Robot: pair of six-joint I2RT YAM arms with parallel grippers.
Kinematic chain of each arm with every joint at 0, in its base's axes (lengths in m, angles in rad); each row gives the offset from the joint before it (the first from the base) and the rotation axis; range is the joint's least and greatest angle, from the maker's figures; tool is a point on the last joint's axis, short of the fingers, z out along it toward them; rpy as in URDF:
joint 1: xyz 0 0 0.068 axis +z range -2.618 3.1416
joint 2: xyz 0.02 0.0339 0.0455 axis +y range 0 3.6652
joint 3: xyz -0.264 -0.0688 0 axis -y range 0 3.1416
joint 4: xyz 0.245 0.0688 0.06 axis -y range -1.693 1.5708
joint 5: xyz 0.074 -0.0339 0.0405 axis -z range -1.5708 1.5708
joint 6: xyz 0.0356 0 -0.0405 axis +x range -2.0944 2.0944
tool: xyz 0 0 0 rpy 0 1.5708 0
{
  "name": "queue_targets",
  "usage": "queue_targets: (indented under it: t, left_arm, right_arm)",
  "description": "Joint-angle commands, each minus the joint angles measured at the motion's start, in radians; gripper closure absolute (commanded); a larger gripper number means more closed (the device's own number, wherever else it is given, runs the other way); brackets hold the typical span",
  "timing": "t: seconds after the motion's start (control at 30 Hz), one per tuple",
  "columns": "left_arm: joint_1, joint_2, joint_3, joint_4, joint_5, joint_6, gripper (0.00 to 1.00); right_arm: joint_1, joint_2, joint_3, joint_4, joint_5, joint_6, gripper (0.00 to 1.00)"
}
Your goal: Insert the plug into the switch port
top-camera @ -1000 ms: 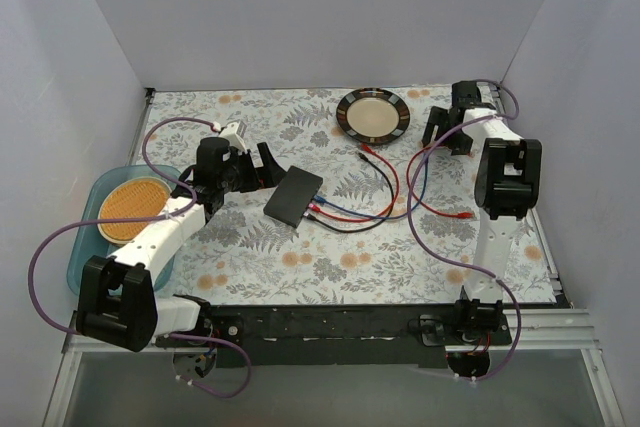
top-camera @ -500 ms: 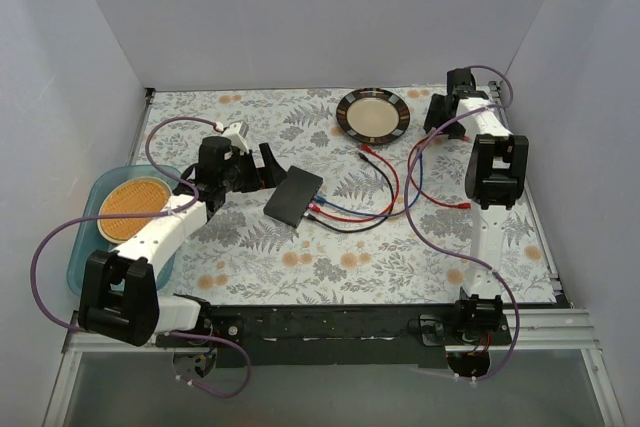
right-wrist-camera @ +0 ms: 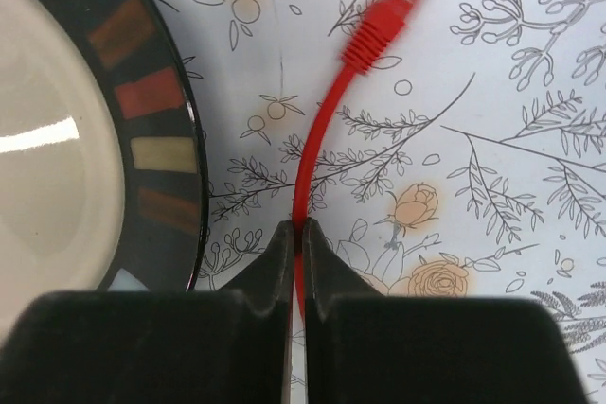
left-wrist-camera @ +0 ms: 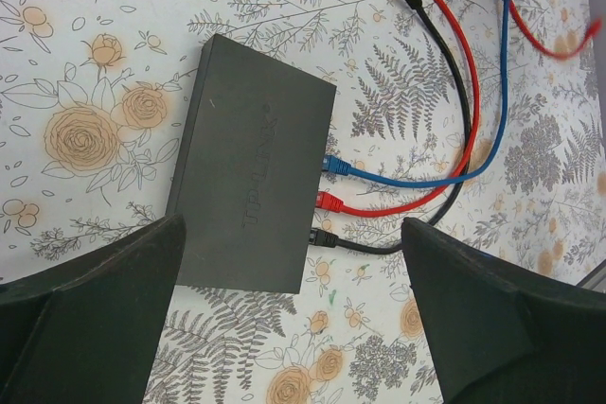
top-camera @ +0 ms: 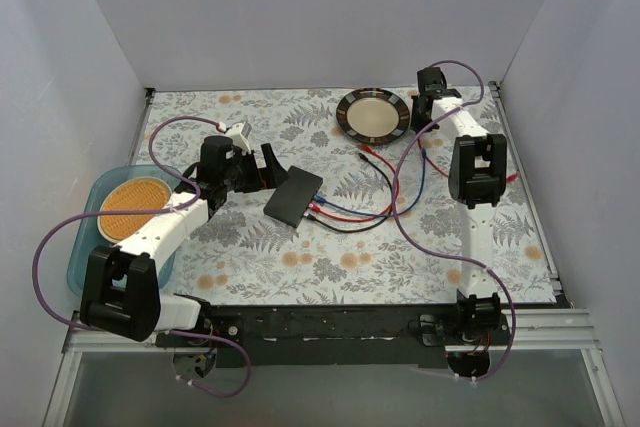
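Table [top-camera: 250, 267] covered in a floral-print cloth, shown from above and from both wrist cameras. A flat black rectangular switch box [left-wrist-camera: 251, 163] is laid near the middle of the table, slightly toward the left edge. A blue lead [left-wrist-camera: 407, 180], a red lead [left-wrist-camera: 398, 207] and a black lead [left-wrist-camera: 369, 248] are plugged side by side into the box's long edge facing the right edge of the table. The free switch port sockets on that edge cannot be made out.

The left hand [left-wrist-camera: 294, 229] is held above the box with its fingers spread wide apart, and nothing is gripped.

The right hand [right-wrist-camera: 295, 229] is placed near the far edge, toward the far right corner, just beside a round cream plate with a dark patterned rim [top-camera: 343, 115]. Its fingers are pinched together on a loose red network cable [right-wrist-camera: 317, 139], a short way behind that cable's red plug [right-wrist-camera: 379, 30]. The plug is well apart from the box, and its tip is blurred.

A blue tray [top-camera: 80, 257] carrying an orange round disc [top-camera: 133, 209] is set at the left edge.
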Motion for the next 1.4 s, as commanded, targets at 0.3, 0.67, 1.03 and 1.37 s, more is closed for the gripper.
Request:
queue_targets:
  t: [0.3, 0.67, 1.03, 1.37]
  left_arm:
    - [0.003, -0.042, 0.029, -0.01, 0.01, 0.006, 0.02]
    - [0.004, -0.094, -0.02, 0.065, 0.159, -0.039, 0.02]
    - [0.004, -0.113, -0.093, 0.3, 0.345, -0.199, 0.02]
    - [0.004, -0.004, -0.13, 0.478, 0.489, -0.353, 0.04]
  right_arm:
    - [-0.033, -0.254, -0.177, 0.029, -0.061, -0.032, 0.99]
    - [-0.015, -0.756, -0.674, 0.284, -0.403, -0.069, 0.99]
    - [0.361, -1.017, -1.021, 0.384, -0.593, -0.141, 0.99]
    - [0.499, -1.1, -1.121, 0.549, -0.786, -0.08, 0.99]
